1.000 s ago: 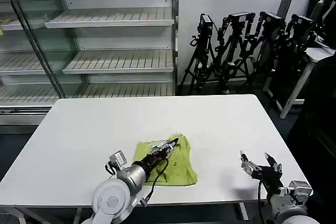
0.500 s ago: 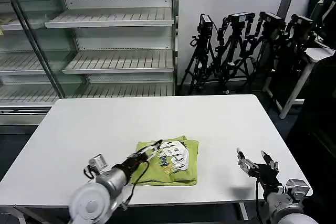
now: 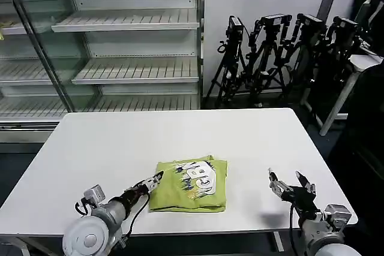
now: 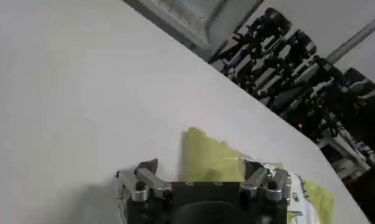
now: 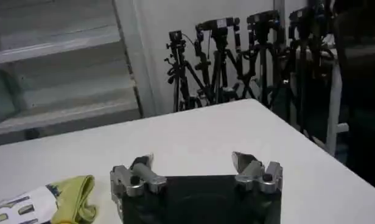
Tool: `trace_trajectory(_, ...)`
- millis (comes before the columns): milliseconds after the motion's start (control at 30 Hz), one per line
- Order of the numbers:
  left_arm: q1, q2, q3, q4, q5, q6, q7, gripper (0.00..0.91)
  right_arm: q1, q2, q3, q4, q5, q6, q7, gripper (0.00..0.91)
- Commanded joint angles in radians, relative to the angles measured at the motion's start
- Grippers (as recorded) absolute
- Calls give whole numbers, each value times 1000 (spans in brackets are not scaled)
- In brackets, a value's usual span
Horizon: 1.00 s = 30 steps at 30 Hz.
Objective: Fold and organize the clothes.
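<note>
While the lime yellow-green T-shirt (image 3: 190, 185) lies folded into a compact rectangle on the white table (image 3: 120, 142), toward the near edge and roughly midway across it, no gripper is seen touching it. Its white-and-dark printed graphic (image 3: 200, 177) is turned upward on the half toward the robot's right. The left gripper (image 3: 153, 180) is held low over the table just beside the shirt's left edge, its fingers spread apart and nothing gripped between them; in the left wrist view the released fingers (image 4: 140, 179) are seen on either side of the shirt's yellow-green fabric (image 4: 207, 162), which lies just ahead. The right gripper (image 3: 288, 183) is held near the table's near right corner, well apart from the shirt, its fingers likewise spread and empty. From the right wrist view a folded edge of the shirt (image 5: 72, 196) is seen off to one side. Empty shelving (image 3: 129, 25) and a row of black tripods (image 3: 276, 52) are seen behind the table.
</note>
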Motion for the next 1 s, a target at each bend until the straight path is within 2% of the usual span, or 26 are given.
trace_trajectory(33, -5, -36, 12, 38, 14, 6, -4, 907, -11, 1, 8, 9, 1, -1, -1, 907)
trace_trajectory(333, 6, -56, 42, 16, 17, -15, 0, 907, -28, 2, 21, 15, 1, -2, -9, 907)
trace_trajectory(367, 7, -61, 48, 16, 19, -16, -1, 867, -28, 4, 20, 15, 0, -2, -9, 907)
trace_trajectory(400, 6, -66, 50, 17, 19, -18, -2, 695, -27, 6, 19, 15, 0, -2, -9, 907)
trace_trajectory(433, 4, -72, 56, 18, 19, -22, -4, 615, -25, 8, 16, 15, -1, -3, -9, 907)
trace_trajectory(467, 4, -79, 61, 16, 19, -26, -6, 474, -24, 10, 15, 16, -3, -3, -8, 907)
trace_trajectory(500, 4, -84, 67, 10, 21, -30, -8, 423, -22, 11, 12, 16, -4, -3, -8, 907)
trace_trajectory(533, 4, -86, 69, 8, 24, -30, -8, 292, -21, 11, 11, 16, -5, -4, -8, 907)
trace_trajectory(567, 3, -87, 73, 8, 30, -32, -8, 292, -20, 11, 10, 16, -5, -4, -7, 907)
trace_trajectory(600, 1, -87, 77, 11, 36, -34, -8, 151, -19, 12, 9, 16, -6, -4, -7, 907)
trace_trajectory(667, -6, -85, 77, 18, 42, -39, -6, 40, -18, 14, 7, 18, -7, -4, -6, 907)
trace_trajectory(1000, -9, -78, 67, 30, 35, -68, 8, 30, -31, 31, 8, 29, -25, -2, -8, 907)
